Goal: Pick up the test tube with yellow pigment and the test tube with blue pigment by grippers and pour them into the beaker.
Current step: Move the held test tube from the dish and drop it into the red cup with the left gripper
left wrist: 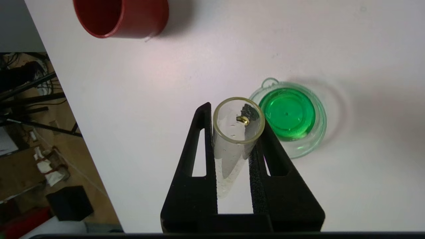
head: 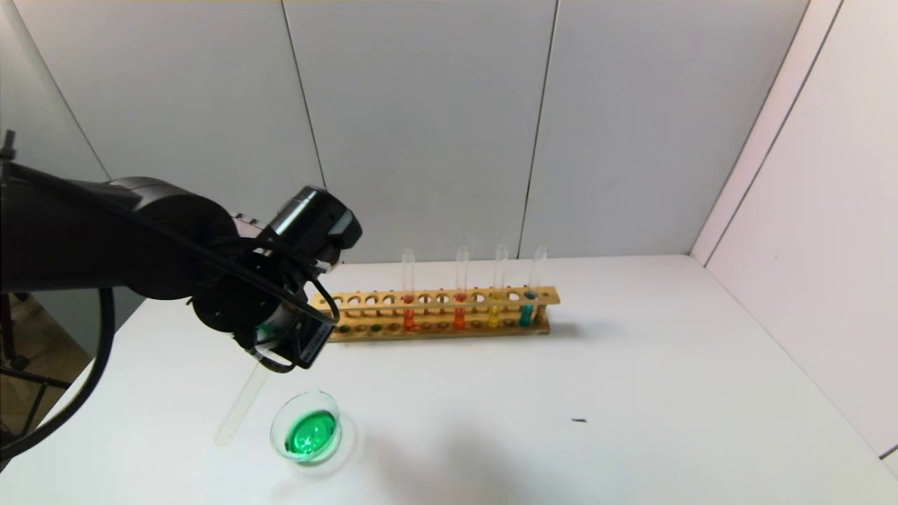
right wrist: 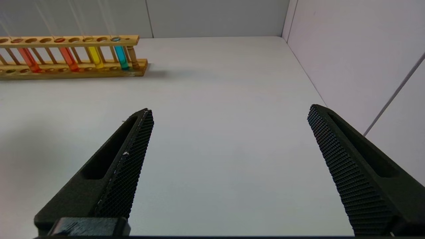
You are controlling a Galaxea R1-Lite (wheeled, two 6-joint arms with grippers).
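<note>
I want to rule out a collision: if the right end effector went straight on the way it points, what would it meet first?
Probably only bare table: the right end effector is open, nothing between its fingers. The wooden rack stands off to one side, the wall far behind, though depth is hard to judge.

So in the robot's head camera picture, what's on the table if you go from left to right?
Empty test tube held by the left gripper → beaker of green liquid → wooden rack, whose tubes run orange, orange-red, yellow, teal → small dark speck.
</note>
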